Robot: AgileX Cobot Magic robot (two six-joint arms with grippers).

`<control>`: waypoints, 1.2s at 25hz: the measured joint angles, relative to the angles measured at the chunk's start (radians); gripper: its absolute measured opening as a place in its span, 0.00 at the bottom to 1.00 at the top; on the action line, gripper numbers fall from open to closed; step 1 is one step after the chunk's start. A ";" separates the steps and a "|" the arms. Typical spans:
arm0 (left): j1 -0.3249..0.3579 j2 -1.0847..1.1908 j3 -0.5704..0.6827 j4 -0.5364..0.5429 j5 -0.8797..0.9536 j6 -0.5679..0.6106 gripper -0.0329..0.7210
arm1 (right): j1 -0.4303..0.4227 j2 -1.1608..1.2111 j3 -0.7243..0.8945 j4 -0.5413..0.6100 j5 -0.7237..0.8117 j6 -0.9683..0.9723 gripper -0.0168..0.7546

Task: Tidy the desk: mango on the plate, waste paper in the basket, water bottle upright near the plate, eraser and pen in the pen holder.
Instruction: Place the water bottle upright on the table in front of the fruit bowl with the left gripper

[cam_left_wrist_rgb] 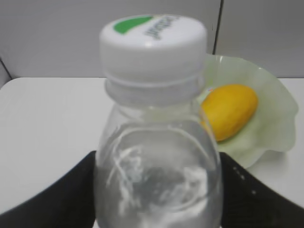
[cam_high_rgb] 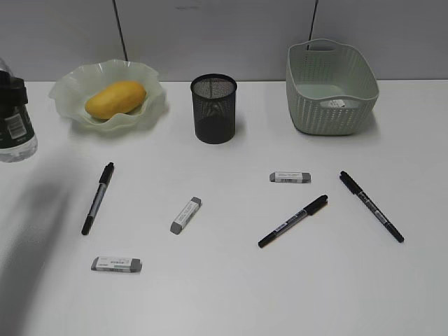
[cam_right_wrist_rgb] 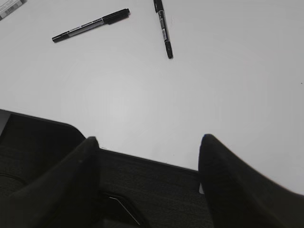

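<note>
Left wrist view, left gripper [cam_left_wrist_rgb: 156, 190] clamped on water bottle [cam_left_wrist_rgb: 156, 156], right gripper [cam_right_wrist_rgb: 147, 147] apart, empty.

water bottle [cam_high_rgb: 14, 119] cut by left edge (base partly seen), eraser print illegible

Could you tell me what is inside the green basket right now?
The basket holds a small whitish scrap on its floor near the front wall, probably the waste paper. The front wall hides the nearest strip of the floor, so anything lying there cannot be seen.
</note>
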 joint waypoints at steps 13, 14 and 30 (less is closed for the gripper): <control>0.000 0.327 0.001 0.210 -0.439 -0.258 0.73 | 0.000 0.000 0.000 0.000 -0.001 0.000 0.68; 0.000 0.346 0.001 0.220 -0.459 -0.260 0.73 | 0.000 0.000 0.000 0.000 -0.001 0.000 0.68; 0.000 0.441 0.001 0.300 -0.571 -0.269 0.83 | 0.000 0.000 0.000 0.000 -0.019 0.001 0.68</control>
